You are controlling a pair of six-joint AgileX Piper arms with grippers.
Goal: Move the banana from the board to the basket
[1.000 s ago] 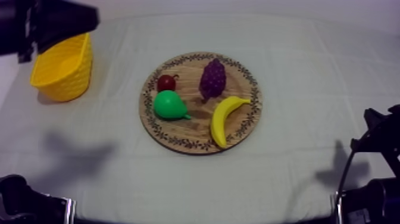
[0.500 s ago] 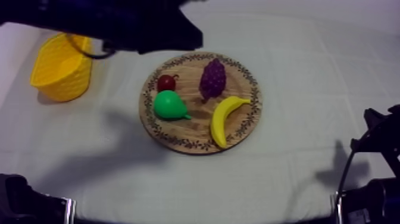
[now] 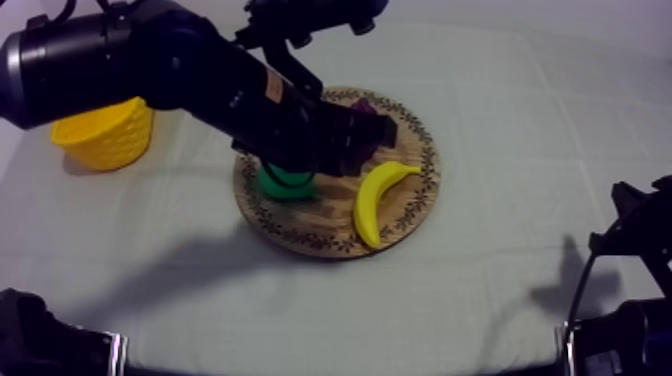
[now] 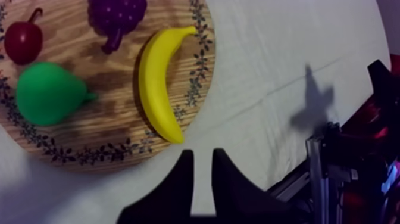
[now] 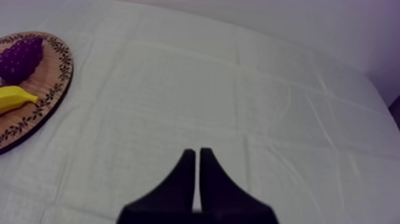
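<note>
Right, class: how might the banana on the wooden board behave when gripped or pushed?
The banana looks like smooth moulded plastic, so it is probably stiff, light and slightly slippery. Its curve lies flat on the wooden board, so a push would likely slide or spin it, not roll it.

The left arm (image 3: 180, 70) reached in from the upper left, stretched at a slant toward the centre of the top view. The left gripper (image 4: 202, 154) faced downward, its two black fingers (image 4: 181, 179) seemingly a little apart with nothing between them. The right arm (image 3: 630, 250) sat low at its own side. The right gripper (image 5: 196, 155) held its fingers pressed together in a narrow wedge.
</note>
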